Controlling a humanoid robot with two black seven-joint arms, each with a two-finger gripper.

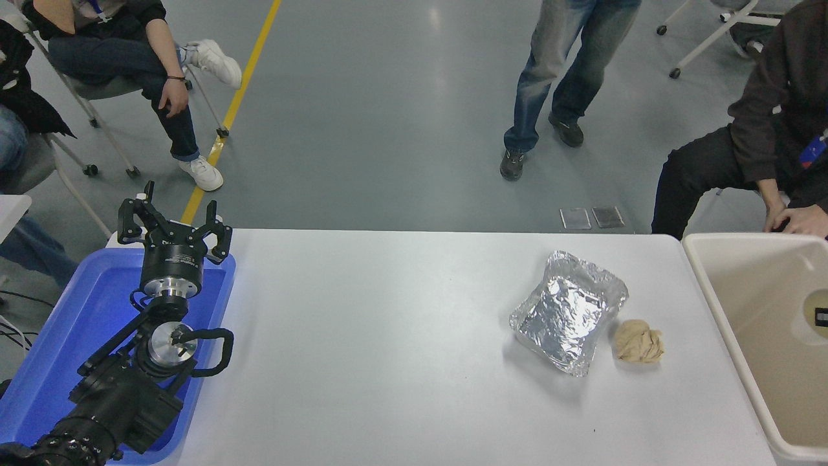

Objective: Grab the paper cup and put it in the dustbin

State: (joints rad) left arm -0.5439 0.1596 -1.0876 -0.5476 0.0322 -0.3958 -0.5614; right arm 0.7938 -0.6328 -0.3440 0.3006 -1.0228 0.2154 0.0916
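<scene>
The paper cup [816, 315] seems to be inside the dustbin [718, 304], showing as a pale round rim cut off by the picture's right edge, with a small dark patch on it that cannot be made out; the view is too poor to be sure. The dustbin stands against the bench's [388, 336] right edge, its rim running along that side. Near the right end of the bench lies a crumpled foil tray [568, 310], and just beside it, toward the near right, a small tan wad [638, 342]. The left gripper [174, 226] hangs over the far end of a blue tray [58, 336] at the bench's left edge, its fingers spread wide and holding nothing. People sit and stand on the floor beyond the bench's far edge
</scene>
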